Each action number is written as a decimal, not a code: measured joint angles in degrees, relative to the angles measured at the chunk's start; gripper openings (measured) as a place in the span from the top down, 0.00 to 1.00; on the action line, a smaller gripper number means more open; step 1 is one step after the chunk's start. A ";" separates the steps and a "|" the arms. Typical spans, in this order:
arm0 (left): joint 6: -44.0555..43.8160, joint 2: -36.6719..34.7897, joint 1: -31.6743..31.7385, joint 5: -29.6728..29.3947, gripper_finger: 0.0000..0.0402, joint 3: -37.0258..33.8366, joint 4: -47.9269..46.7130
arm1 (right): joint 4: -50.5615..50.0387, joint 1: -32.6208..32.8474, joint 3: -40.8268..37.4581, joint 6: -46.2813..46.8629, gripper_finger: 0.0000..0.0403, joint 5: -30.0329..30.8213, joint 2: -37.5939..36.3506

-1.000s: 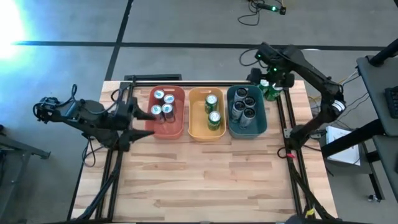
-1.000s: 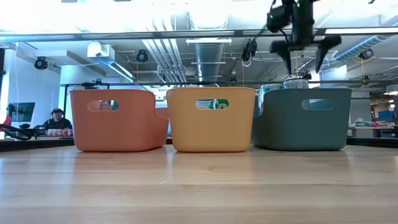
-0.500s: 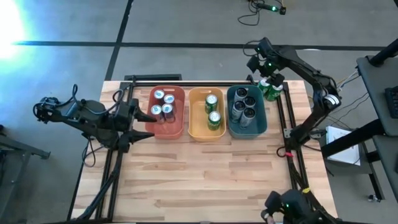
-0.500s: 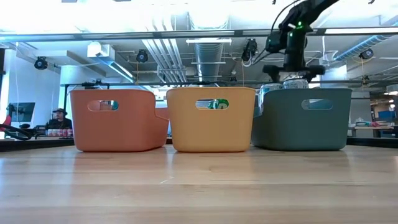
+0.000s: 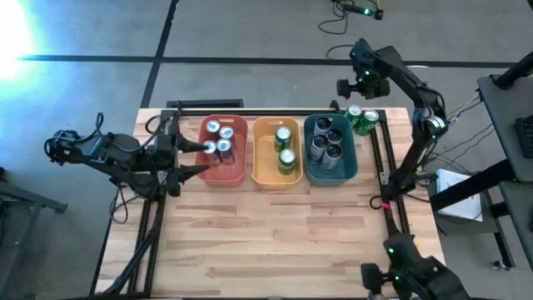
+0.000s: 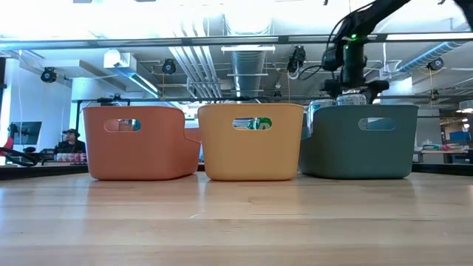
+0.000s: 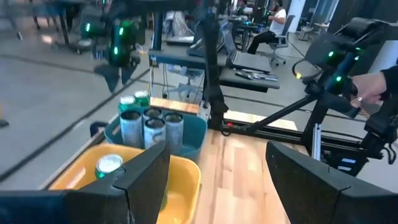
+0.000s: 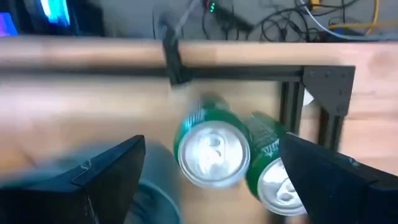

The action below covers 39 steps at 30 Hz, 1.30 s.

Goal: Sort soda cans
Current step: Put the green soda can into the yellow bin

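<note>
The right gripper [image 8: 211,168] is held above two green soda cans [image 8: 212,149] standing beside the teal bin [image 5: 330,150], fingers spread wide and empty; one can top is centred between them, evidently lined up for pickup. The left gripper [image 7: 217,177], fingers likewise apart, waits beside the red bin [image 5: 223,171]. Other cans are already binned.

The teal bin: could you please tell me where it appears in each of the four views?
High view: teal bin, rightmost of three bins.
Low view: right, beside the yellow bin.
Left wrist view: beyond the yellow bin, holding grey cans.
Right wrist view: cannot tell.
Shared landmark: the yellow bin.
</note>
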 joint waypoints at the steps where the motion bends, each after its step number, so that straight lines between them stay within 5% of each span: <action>1: 0.96 0.00 0.00 -0.02 0.37 0.00 0.53 | -1.98 0.11 1.26 -3.58 0.10 -0.20 1.29; 10: 1.65 -0.80 0.20 -1.58 0.37 1.41 2.88 | -8.66 0.24 6.28 -24.53 0.10 -2.25 6.29; 17: 0.72 -0.26 0.20 -1.62 0.37 1.51 5.31 | -9.43 2.04 5.09 -42.09 0.10 3.68 5.09; 20: 0.74 0.25 0.20 -1.62 0.37 1.51 5.33 | -12.28 3.77 4.80 -40.16 0.10 10.83 6.20; 34: 6.64 0.46 -0.09 3.54 0.37 1.50 7.28 | -11.53 3.95 1.86 -43.30 0.10 10.01 4.08; 39: 8.37 0.02 -0.07 3.54 0.37 1.64 8.18 | -8.64 3.81 0.34 -29.68 0.10 3.72 5.22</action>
